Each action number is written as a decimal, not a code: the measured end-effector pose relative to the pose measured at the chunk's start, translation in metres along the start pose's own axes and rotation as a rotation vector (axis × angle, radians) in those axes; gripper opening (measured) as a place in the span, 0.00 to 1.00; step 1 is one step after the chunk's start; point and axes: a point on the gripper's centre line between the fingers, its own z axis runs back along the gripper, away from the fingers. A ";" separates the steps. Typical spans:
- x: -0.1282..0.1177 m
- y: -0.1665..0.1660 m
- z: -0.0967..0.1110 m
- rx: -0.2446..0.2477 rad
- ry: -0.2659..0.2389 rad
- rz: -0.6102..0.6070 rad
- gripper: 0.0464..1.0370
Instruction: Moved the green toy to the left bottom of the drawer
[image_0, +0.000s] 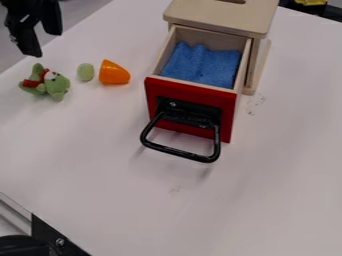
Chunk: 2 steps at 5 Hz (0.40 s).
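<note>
At the upper left, my gripper (44, 43) hangs above the table's left side with its fingers apart and nothing between them. Just below it in the view lies the green plush toy (57, 85), with a red band around it. The wooden drawer with a red front (190, 104) is pulled out of its box, and a blue cloth (202, 65) lies inside. The toy is on the table to the left of the drawer, apart from it.
Between toy and drawer are a small pale green oval object (85, 72) and an orange cone-like piece (113, 73). A black handle (179, 151) juts from the drawer front. The wooden box (222, 16) stands behind, and the white table (133, 200) extends around them.
</note>
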 end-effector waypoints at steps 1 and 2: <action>0.011 0.009 -0.015 0.015 -0.044 0.028 0.95; 0.012 0.013 -0.032 0.054 -0.050 0.050 0.95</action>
